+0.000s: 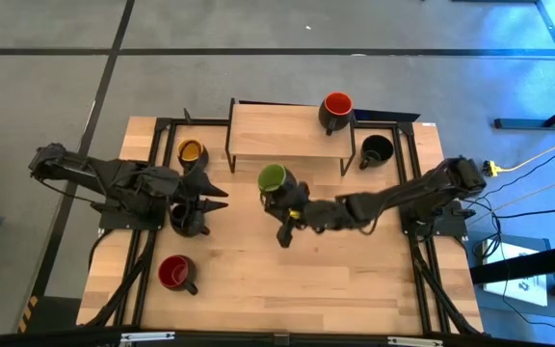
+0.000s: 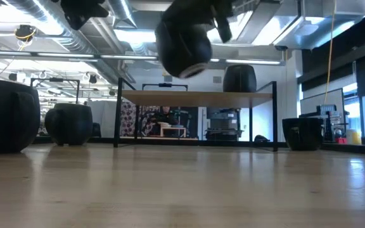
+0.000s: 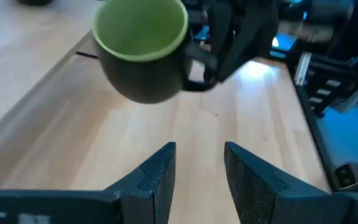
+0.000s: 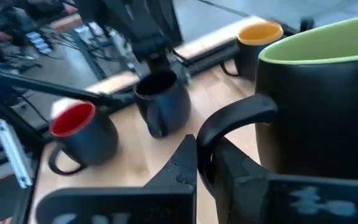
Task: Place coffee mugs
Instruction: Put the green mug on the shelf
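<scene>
right gripper (image 4: 205, 163) was clenched on the handle of the green-lined mug (image 1: 274, 179), held clear of the table (image 1: 258, 280); the low view showed it hanging well above the boards. in the high view the mug sat just off the front edge of the raised wooden shelf (image 1: 273, 130), near table centre.

left gripper (image 3: 199, 168) waited with fingers parted, empty, over a black-lined mug (image 4: 162, 99) on the left side, not gripping it as far as the frames showed.

other mugs: yellow-lined mug (image 1: 192, 151) beside the shelf's left leg, red-lined mug (image 1: 174, 273) near the front left, a second red-lined mug (image 1: 336, 108) on the shelf's right end, another black mug (image 1: 376, 149) right of the shelf.

judgement: step in hand was carrying the green mug to its spot, probably the shelf top. a handle-only pinch lets the cup swing, so the move wanted a slow, level carry, rim upright, base lifted clear of the shelf edge before crossing in, and a landing well apart from the red mug already there. release only once the base sat flat.
</scene>
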Robot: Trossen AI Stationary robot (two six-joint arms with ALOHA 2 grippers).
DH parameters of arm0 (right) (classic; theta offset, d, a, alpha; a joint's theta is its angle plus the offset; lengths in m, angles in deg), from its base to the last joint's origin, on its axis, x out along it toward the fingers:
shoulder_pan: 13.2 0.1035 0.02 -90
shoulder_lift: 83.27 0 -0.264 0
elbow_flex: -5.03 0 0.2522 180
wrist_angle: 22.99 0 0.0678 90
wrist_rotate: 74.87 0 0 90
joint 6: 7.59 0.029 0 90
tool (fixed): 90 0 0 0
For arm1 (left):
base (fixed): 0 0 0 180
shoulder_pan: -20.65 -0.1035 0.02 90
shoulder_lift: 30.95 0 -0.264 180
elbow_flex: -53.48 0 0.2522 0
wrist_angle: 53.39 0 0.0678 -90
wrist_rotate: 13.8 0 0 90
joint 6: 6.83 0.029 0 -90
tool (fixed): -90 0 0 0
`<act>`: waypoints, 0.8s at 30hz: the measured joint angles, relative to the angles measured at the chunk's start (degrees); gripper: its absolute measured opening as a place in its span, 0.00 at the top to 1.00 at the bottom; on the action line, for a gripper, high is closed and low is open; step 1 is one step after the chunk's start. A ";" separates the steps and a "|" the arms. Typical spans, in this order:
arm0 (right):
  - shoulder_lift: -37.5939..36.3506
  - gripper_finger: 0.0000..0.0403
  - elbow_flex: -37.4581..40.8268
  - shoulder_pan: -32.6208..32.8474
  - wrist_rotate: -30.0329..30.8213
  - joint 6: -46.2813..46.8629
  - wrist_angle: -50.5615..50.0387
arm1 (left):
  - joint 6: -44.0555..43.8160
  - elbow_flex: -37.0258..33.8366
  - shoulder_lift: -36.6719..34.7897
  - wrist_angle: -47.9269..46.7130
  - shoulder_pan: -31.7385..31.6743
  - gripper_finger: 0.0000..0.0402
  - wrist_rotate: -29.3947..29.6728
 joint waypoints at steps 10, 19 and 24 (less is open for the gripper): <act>-2.21 0.99 0.02 -12.11 -10.23 -8.48 2.07 | 2.87 0.00 0.00 -0.19 -1.14 0.67 0.33; -3.10 0.99 0.13 -9.87 -20.34 -11.00 7.46 | 3.86 -0.02 0.15 2.96 -3.03 0.67 3.05; -2.36 0.99 6.72 -3.66 -17.37 -5.59 15.76 | 2.98 -0.04 1.39 2.66 -3.13 0.67 2.81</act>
